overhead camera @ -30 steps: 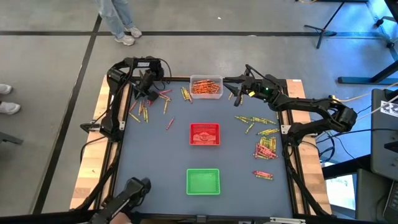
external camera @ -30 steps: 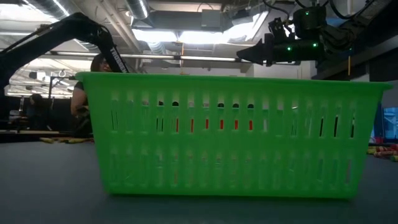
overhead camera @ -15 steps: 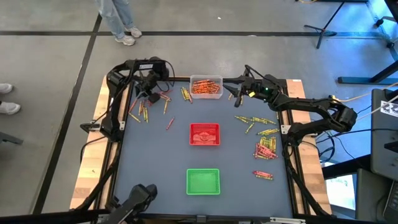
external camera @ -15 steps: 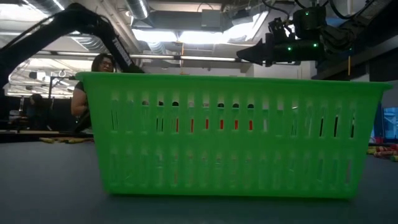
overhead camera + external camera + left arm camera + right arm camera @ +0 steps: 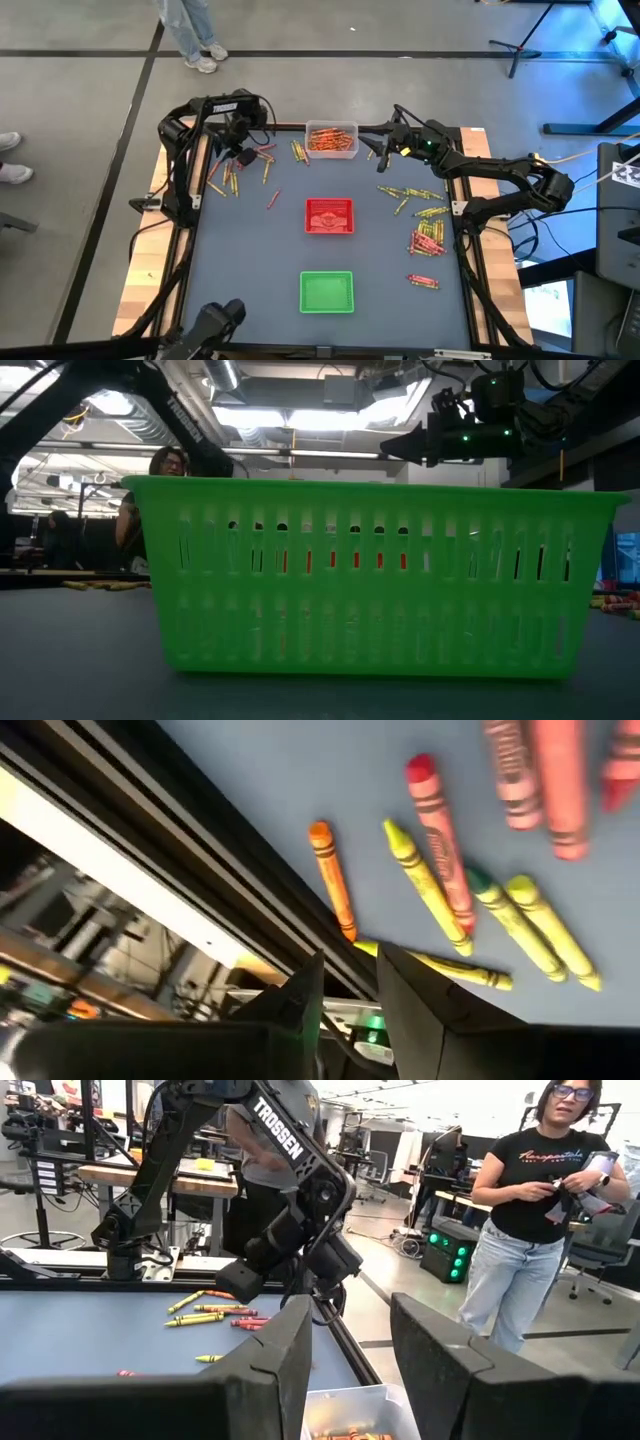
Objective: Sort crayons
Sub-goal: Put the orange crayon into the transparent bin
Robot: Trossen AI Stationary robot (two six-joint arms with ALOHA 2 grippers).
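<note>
The left gripper [image 5: 243, 150] hovers over the far left corner of the tabletop [image 5: 250, 250], above a scatter of crayons [image 5: 232, 172]. Its fingers [image 5: 300, 1005] stand slightly parted with nothing between them. Beneath it lie an orange crayon [image 5: 331, 880], a red one [image 5: 440, 835] and several yellow-green ones [image 5: 425, 885], close to the edge. The right gripper [image 5: 382, 141] hangs beside the clear tray [image 5: 331, 139], fingers [image 5: 275, 1350] apart and empty. More crayons [image 5: 425, 235] lie at the right edge. A red tray [image 5: 329, 216] and a green tray [image 5: 327, 292] sit mid-table.
</note>
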